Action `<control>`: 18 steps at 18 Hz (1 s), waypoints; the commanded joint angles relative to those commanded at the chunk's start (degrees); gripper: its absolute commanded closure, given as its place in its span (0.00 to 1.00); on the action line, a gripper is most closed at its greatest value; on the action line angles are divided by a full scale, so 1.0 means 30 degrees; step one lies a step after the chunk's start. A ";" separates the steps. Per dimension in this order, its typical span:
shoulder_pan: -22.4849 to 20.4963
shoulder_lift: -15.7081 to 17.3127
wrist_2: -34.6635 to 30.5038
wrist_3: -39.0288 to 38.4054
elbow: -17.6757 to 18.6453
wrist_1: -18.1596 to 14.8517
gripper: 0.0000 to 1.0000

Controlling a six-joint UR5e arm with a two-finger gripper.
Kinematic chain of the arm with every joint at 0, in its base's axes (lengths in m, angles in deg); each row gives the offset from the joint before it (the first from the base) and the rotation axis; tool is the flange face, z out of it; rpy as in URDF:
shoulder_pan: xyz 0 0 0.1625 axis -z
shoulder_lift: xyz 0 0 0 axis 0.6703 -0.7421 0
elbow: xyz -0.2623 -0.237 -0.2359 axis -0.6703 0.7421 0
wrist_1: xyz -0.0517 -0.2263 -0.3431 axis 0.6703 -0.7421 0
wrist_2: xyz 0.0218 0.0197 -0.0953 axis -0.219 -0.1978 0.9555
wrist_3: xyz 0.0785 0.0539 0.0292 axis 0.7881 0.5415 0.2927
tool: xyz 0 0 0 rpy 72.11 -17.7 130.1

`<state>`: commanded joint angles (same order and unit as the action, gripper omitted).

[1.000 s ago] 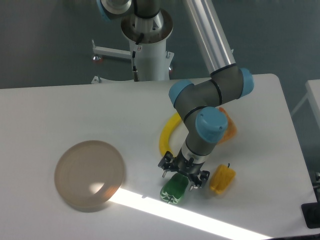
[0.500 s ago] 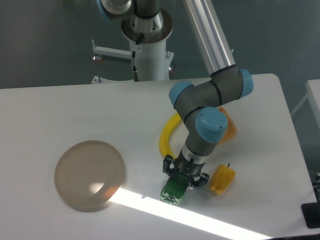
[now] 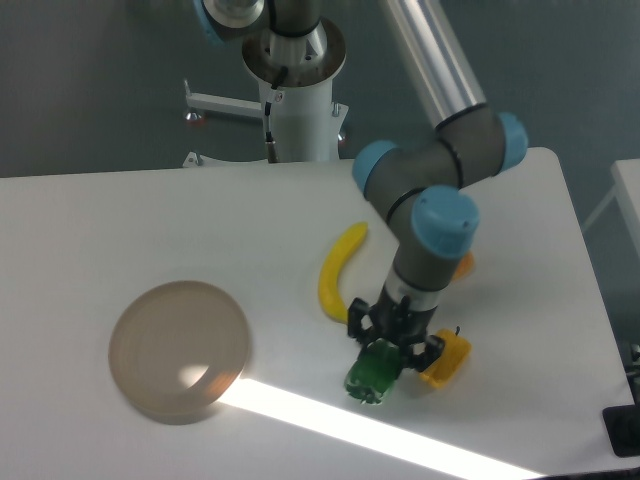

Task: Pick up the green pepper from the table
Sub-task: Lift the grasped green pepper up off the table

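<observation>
the claw [image 3: 392, 345] pinches the green pepper [image 3: 374, 372], its two fingers pressed against the upper end of the pepper from either side. the pepper hangs tilted below the claw, its glossy lobed end pointing toward 7 o'clock. whether its lower end touches the surface [image 3: 150, 220] or hangs just above it cannot be told from this view. it sits right at the upper edge of a bright strip of sunlight [image 3: 300, 415] that crosses the white surface from about 9 o'clock to 4 o'clock.

the arm [image 3: 440, 180] comes down from 12 o'clock, grey with light blue joint caps, and bends over the spot where the pepper is held.

just beside the claw, at 3 o'clock of the green pepper, lies a yellow pepper [image 3: 447, 357], close to the claw's right finger; whether they touch is unclear. an orange pepper [image 3: 463, 265] is mostly hidden behind the arm, only a sliver showing at 1 o'clock of the claw. a banana [image 3: 335, 272] lies curved on the surface at 11 o'clock of the green pepper, near but apart from it.

well apart at 9 o'clock sits a round translucent tan dish [image 3: 179, 348], resting flat with the sunlight strip touching its lower right edge.
</observation>
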<state>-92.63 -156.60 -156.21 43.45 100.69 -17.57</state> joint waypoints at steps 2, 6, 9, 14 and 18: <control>-0.0441 0.0236 -0.0059 0.0995 -0.0175 -0.0676 0.65; -0.0676 0.0470 -0.1869 0.3836 -0.0234 -0.1382 0.65; -0.0706 0.0500 -0.2373 0.4779 -0.0264 -0.1382 0.65; -0.0706 0.0442 -0.2373 0.4809 -0.0381 -0.1353 0.65; -0.0677 0.0354 -0.2373 0.4809 -0.0557 -0.1382 0.65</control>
<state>-94.66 -155.53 -163.33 57.87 99.01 -21.71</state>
